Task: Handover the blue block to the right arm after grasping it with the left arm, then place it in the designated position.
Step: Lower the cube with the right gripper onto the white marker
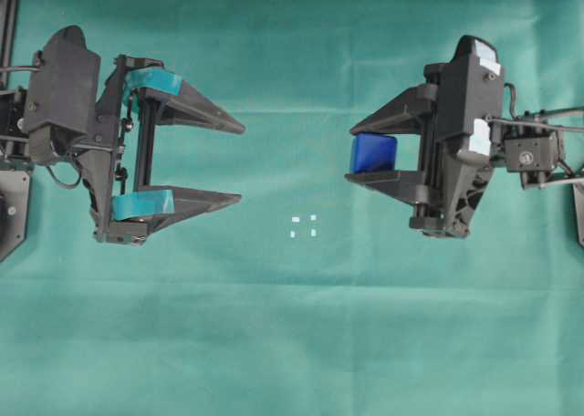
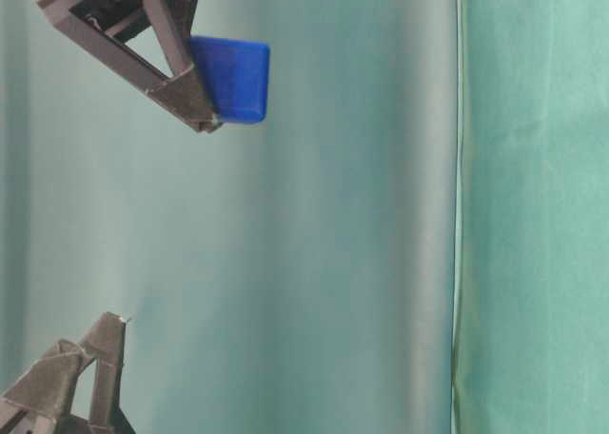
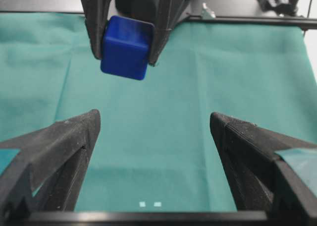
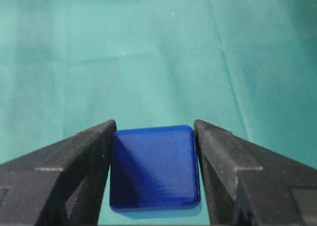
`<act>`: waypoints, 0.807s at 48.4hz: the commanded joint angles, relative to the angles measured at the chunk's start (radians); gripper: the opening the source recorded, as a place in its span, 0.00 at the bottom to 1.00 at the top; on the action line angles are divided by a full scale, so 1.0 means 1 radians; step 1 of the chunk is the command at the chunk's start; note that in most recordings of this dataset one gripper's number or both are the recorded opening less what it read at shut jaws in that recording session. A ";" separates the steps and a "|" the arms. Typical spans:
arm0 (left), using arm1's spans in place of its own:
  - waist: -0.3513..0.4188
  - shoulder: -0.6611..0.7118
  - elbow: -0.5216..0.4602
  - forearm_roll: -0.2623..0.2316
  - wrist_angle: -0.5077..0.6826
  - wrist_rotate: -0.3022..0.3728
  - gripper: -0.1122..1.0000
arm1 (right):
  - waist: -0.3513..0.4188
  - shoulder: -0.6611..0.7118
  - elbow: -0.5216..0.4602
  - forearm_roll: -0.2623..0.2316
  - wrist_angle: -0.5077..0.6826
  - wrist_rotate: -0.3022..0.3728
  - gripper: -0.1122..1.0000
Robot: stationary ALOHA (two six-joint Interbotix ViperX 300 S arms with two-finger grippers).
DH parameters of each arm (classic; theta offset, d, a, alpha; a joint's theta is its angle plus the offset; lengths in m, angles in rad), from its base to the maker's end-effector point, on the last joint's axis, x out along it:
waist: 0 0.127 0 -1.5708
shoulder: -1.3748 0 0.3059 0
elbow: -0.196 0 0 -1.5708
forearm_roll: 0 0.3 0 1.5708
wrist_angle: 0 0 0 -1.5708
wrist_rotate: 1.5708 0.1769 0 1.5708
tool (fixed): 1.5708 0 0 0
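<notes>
- Blue and softly rounded, the blue block [image 1: 373,152] sits clamped between the two black fingers of the right pincer [image 1: 356,151], held clear above the tabletop [image 1: 292,343] (the table-level view shows open space beneath it).
- Right pincer state: clenched on the blue block. In the right wrist view both fingers press flat against opposite faces of the block [image 4: 154,167], which fills the gap between them.
- Left pincer [image 1: 239,161] state: released. Its teal-padded fingers stand wide apart with nothing between them, well apart from the block and facing it across the middle of the tabletop.
- Handover status, judged from the layout: the block is now carried by the right arm alone, so the remaining step is placement.
- Designated position [image 1: 303,226]: four small white corner marks on the green cloth, lying between the two pincers.
- Governing relation: in the overhead view the marks lie below and to the left of the held block, near the right pincer's fingertips; the right pincer is the nearer of the two.
- Axis note: the block is a cube with no long axis. Judged requirement: its faces should line up squarely with the marked corners before lowering.
- Risk (judgement): the cloth shows creases, so the block may settle slightly off the marks on release.
</notes>
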 commanded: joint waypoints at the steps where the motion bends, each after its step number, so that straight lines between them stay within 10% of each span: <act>1: -0.002 -0.005 -0.023 0.002 -0.003 0.002 0.99 | 0.003 -0.012 -0.011 0.003 0.003 0.003 0.59; 39: -0.003 -0.002 -0.026 0.002 -0.006 0.002 0.99 | 0.005 0.141 -0.011 0.003 -0.054 0.005 0.59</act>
